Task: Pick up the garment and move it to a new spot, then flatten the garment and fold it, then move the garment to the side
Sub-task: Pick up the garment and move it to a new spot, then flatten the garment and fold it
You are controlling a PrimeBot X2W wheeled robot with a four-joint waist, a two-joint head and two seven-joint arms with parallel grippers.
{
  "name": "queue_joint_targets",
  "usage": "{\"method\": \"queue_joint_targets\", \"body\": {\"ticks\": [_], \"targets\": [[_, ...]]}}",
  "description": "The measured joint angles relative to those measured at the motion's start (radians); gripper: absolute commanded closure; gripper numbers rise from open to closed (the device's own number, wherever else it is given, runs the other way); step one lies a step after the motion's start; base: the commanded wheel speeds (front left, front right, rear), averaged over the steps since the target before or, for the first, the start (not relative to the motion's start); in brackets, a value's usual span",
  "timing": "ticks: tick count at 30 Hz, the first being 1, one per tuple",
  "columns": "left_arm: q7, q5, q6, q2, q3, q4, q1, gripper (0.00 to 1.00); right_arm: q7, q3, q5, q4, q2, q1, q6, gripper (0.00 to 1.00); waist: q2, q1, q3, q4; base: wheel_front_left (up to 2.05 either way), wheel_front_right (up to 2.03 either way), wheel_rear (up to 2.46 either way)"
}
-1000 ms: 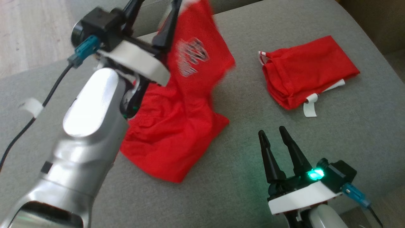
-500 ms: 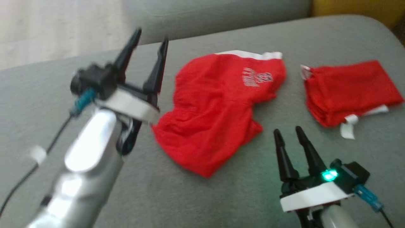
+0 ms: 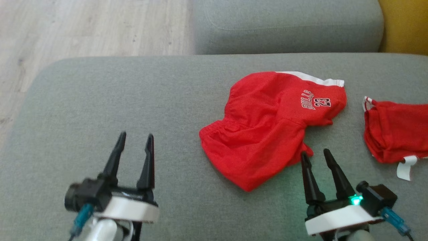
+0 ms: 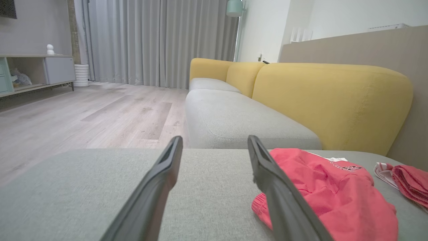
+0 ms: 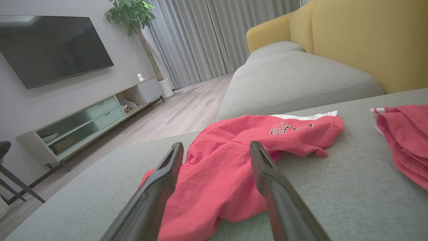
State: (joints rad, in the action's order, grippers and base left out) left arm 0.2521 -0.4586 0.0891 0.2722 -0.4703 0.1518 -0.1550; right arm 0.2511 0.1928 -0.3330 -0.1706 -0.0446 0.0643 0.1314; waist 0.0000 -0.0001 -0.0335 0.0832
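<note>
My left claw (image 3: 137,134) and right claw (image 3: 314,152) both hang wide, empty. The red shorts (image 3: 267,134) lie crumpled on the sofa (image 3: 133,93).

I read one print (image 3: 316,100) on red garment (image 3: 264,140), white letters with dark outline: "BULLS" and number "23" beside it, sideways from head camera; too small to read in wrist views
</note>
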Motion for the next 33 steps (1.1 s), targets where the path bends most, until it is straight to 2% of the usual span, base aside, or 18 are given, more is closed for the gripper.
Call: {"method": "queue_joint_targets", "body": {"ticks": [4,10,13,17,28,29,30,33], "targets": [[0.000,0.004,0.009,-0.028,0.028,-0.056,0.079,0.00,0.000,-0.018,0.001,-0.004,0.000,0.012,0.000,0.00,0.0000,-0.0002,0.007,0.012,0.00,0.00,0.00],[0.000,0.049,-0.008,-0.054,0.028,-0.068,0.076,0.00,0.000,-0.085,0.035,-0.021,0.000,0.001,0.000,0.00,0.0000,0.0000,-0.007,0.017,0.00,0.00,0.00],[0.000,0.057,-0.016,-0.065,0.029,-0.067,0.072,0.00,-0.011,-0.121,0.091,-0.130,0.000,-0.031,0.000,0.00,0.0000,0.0000,-0.019,0.019,0.00,0.00,0.00],[0.000,0.057,-0.019,-0.067,0.058,-0.067,0.048,0.00,-0.096,-0.125,0.179,-0.253,0.000,-0.105,0.000,0.00,0.0000,0.0002,-0.035,0.028,0.00,0.00,0.00],[0.000,0.073,-0.038,-0.101,0.063,-0.052,0.014,0.00,-0.178,-0.133,0.301,-0.460,-0.001,-0.284,0.000,0.00,0.0000,0.0003,-0.097,0.082,0.00,0.00,0.00],[0.000,0.073,-0.039,-0.102,0.066,-0.050,0.010,0.00,-0.178,-0.131,0.302,-0.469,-0.001,-0.296,0.000,0.60,0.0000,0.0002,-0.100,0.085,0.00,0.00,0.00],[0.000,0.073,-0.046,-0.103,0.070,-0.048,0.008,0.00,-0.175,-0.129,0.305,-0.477,-0.001,-0.307,0.000,1.00,0.0000,0.0002,-0.100,0.086,0.00,0.00,0.00],[0.000,0.074,-0.047,-0.105,0.079,-0.035,0.009,0.00,-0.141,-0.136,0.309,-0.491,0.000,-0.320,0.000,1.00,0.0000,0.0002,-0.092,0.082,0.00,0.00,0.00]]}}
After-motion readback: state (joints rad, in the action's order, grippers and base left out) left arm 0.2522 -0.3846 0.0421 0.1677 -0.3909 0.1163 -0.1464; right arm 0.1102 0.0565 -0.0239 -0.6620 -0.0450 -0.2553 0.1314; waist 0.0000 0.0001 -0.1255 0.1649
